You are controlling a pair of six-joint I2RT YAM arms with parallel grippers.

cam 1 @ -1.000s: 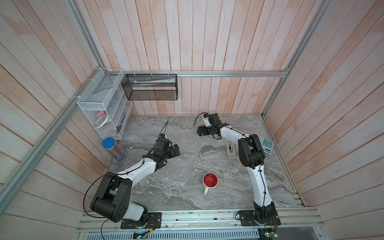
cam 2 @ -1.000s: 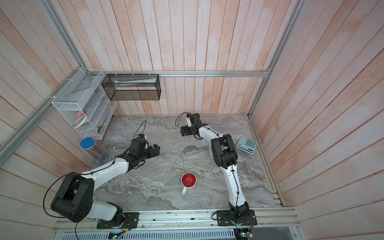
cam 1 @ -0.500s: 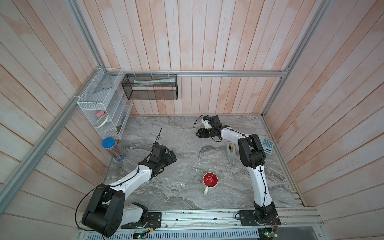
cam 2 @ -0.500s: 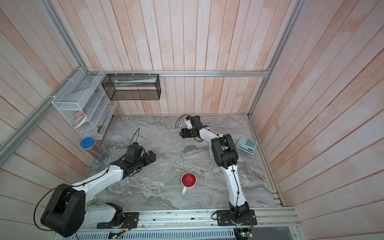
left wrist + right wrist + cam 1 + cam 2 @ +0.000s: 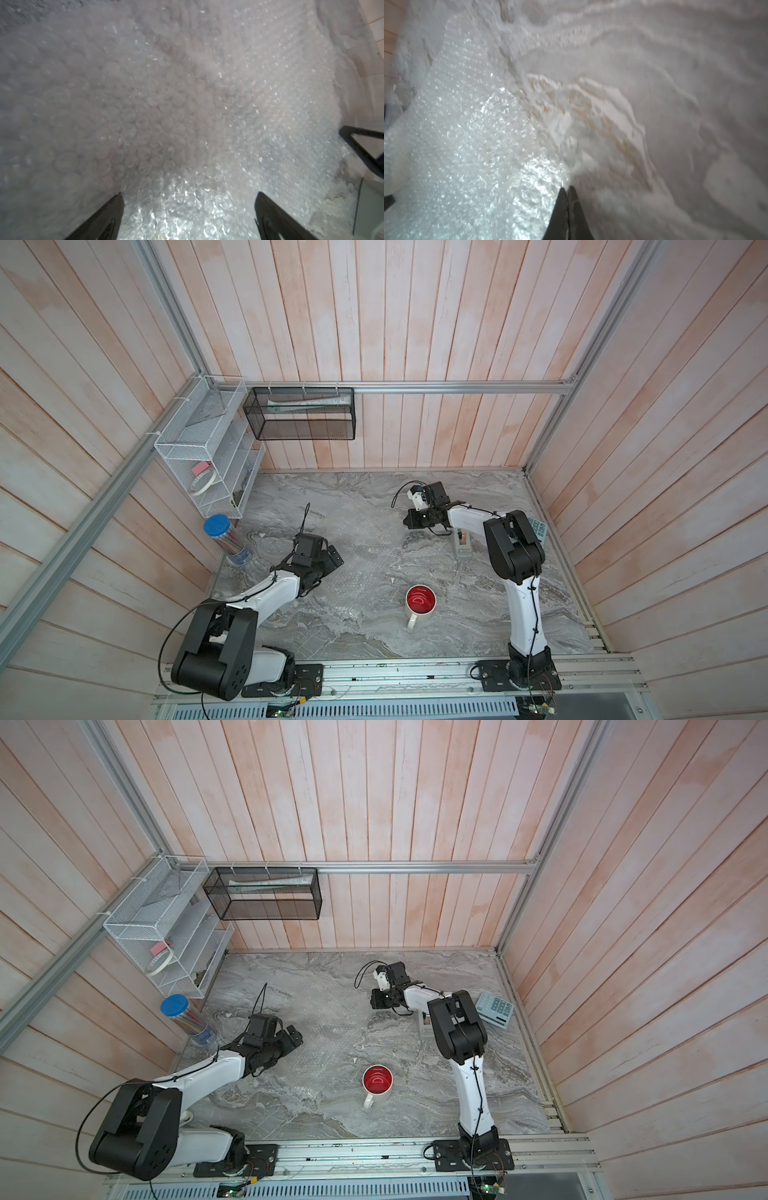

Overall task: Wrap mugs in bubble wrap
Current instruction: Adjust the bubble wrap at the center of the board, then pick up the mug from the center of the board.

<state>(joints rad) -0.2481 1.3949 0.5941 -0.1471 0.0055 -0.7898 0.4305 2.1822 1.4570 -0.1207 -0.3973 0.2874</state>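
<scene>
Your clear, bubble-dotted plastic bubble wrap [image 5: 357,543] lies spread flat on the grey veined marble tabletop [image 5: 478,626], between the two arms. That suits the job, since a flat sheet gives the mug something to be rolled into. The white ceramic mug with the glossy red inside [image 5: 420,600] stands upright near the front of the table, mouth up, its loop handle pointing toward the front rail. It sits close to the sheet's near edge, and in both top views I cannot tell whether its base rests on the film or just off it.

Your right gripper [image 5: 568,192] is low at the sheet's edge on its own side, toward the back of the table. Its two dark fingers are pressed together right where the film meets bare marble. I read that placement as an attempt to pinch the border so the sheet can be lifted or dragged (whether any film is actually caught between the tips, the right wrist view does not show).

Your left gripper [image 5: 190,209] hangs over the opposite side of the sheet with its fingers spread wide and nothing between them. Bubbles fill its wrist view, and I judge it is lined up to take an edge of its own.

Neither arm is near the mug, so the wrapping proper has not begun. Mind the grey tape dispenser [image 5: 462,545] close by your right arm when you pull that edge.
</scene>
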